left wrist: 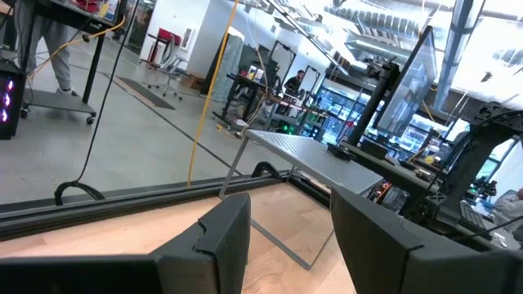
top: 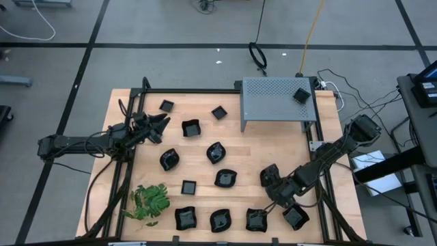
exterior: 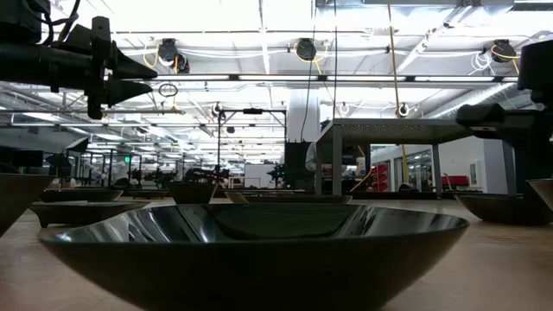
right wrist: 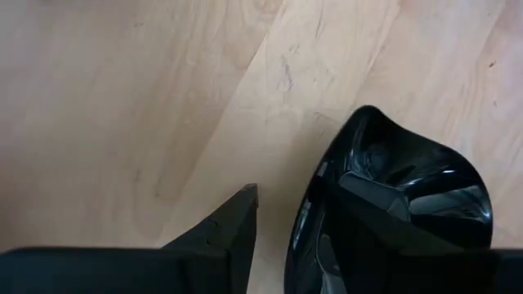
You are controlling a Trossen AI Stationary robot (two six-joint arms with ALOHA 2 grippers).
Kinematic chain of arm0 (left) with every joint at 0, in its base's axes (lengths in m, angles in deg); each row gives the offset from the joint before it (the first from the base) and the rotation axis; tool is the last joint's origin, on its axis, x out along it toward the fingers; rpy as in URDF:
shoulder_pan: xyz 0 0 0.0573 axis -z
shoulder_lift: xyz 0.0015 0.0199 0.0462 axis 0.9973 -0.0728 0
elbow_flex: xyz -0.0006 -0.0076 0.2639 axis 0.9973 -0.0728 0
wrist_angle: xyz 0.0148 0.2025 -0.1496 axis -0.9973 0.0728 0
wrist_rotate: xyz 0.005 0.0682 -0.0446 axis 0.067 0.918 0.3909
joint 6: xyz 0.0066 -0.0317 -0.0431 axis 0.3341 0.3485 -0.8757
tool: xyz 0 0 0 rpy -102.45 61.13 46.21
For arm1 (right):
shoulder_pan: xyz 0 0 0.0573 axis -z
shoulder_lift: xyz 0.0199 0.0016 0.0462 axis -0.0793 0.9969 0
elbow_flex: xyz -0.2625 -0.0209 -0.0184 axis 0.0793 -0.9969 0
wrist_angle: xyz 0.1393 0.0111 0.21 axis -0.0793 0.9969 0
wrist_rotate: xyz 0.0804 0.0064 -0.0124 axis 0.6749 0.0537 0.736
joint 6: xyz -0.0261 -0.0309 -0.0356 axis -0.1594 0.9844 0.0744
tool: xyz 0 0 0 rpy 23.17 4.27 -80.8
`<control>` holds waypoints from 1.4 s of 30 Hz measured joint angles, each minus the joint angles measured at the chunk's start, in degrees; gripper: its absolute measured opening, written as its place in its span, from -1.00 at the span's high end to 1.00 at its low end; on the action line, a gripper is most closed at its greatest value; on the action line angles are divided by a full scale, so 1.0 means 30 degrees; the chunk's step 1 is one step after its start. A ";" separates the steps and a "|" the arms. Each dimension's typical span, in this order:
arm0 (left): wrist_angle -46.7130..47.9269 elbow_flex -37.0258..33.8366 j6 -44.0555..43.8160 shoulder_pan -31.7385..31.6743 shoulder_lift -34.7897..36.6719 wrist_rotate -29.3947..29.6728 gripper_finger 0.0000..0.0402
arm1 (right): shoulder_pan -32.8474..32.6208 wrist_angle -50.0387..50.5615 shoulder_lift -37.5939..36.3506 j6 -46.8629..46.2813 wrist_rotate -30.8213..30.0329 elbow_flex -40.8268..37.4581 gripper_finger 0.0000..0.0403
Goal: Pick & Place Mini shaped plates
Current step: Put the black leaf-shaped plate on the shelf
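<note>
Right gripper [top: 270, 186]: lowered over the table's near right part, fingers parted, one finger set inside a glossy black mini plate [right wrist: 400, 196], the other outside its rim.
Left gripper [top: 158, 127]: held above the far left, fingers partly open, nothing between them.
Other plates: scattered across the wooden table [top: 246, 154]; one [top: 302, 95] seen on the grey perforated stand [top: 273, 102].
Green sprig [top: 149, 201]: near left.

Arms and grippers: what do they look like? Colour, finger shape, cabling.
Both arms are dark, slim and jointed, with black cables trailing along their links. The left gripper has two black fingers tapering to points; seen close, its fingers are flat, matte, angular blocks. The right gripper is the same black build, its fingers wedge-shaped. No markings legible.
</note>
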 joint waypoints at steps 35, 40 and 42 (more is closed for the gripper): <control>0.0003 -0.0003 -0.0003 -0.0003 0.0003 0.0007 0.14 | 0.2905 -0.0611 -1.1589 0.3002 -0.7047 0.0013 1.00; -0.0001 -0.0005 -0.0005 -0.0005 0.0006 0.0006 0.14 | 0.6394 -0.0914 -1.3051 0.7894 -0.7573 0.1219 1.00; 0.0006 -0.0003 -0.0003 -0.0003 0.0000 0.0007 0.14 | 0.8263 -0.0874 -1.3283 0.9552 -0.7521 0.1591 1.00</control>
